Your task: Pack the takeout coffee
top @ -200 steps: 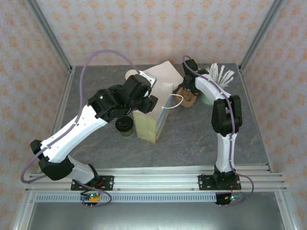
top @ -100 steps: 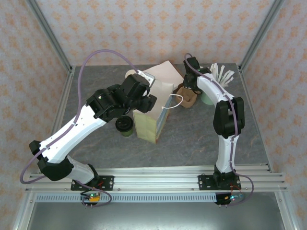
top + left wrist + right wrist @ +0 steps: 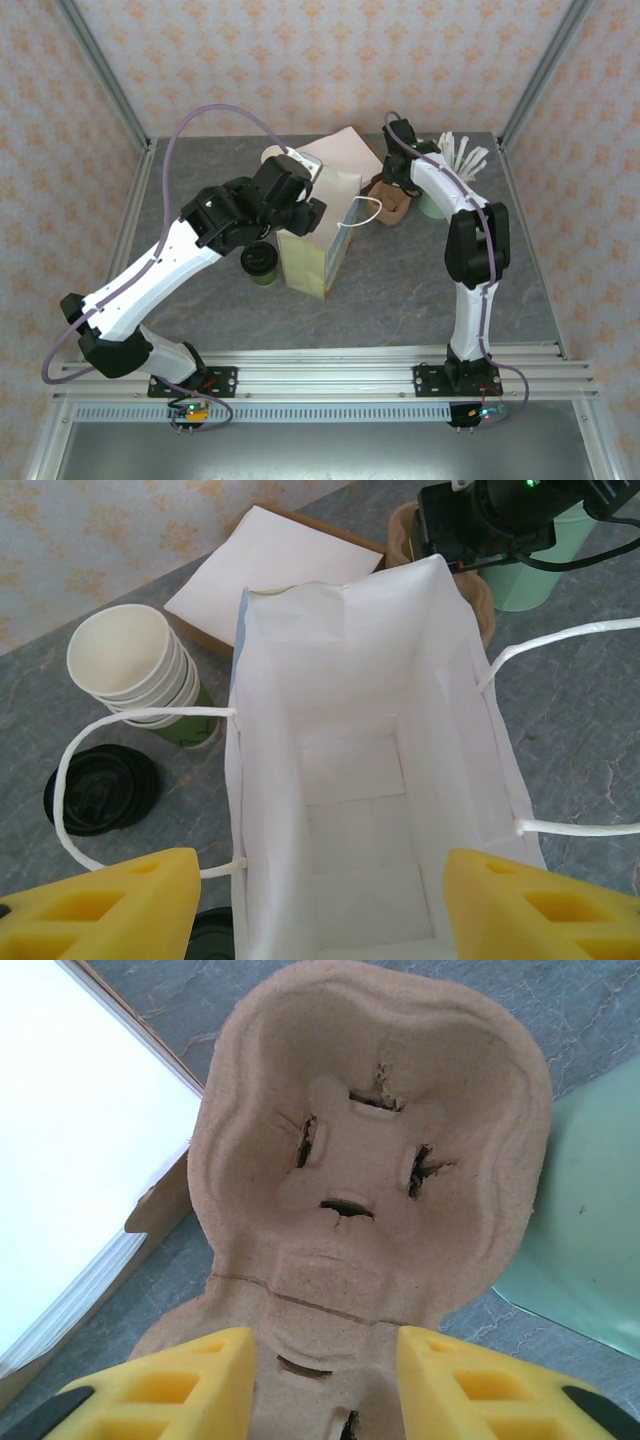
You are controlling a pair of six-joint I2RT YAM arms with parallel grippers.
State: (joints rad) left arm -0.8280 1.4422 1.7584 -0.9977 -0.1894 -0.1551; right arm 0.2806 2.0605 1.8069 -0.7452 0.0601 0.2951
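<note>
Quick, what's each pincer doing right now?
Left pincer: open, over the bag.
Right pincer: astride the carrier; grip cannot be told.

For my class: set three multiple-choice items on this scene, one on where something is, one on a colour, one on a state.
1. Where does the takeout coffee stand?
A inside the paper bag
B on the table beside the bag
C on top of the bag

2. What colour is the loose lid beside the cup stack?
A black
B white
C green

3. How is the bag?
A folded flat
B upright, open, empty
C open with a cup inside

Key:
1 B, the overhead view shows it on the table next to the bag.
2 A, the left wrist view shows it black.
3 B, the left wrist view looks down onto its bare floor.
</note>
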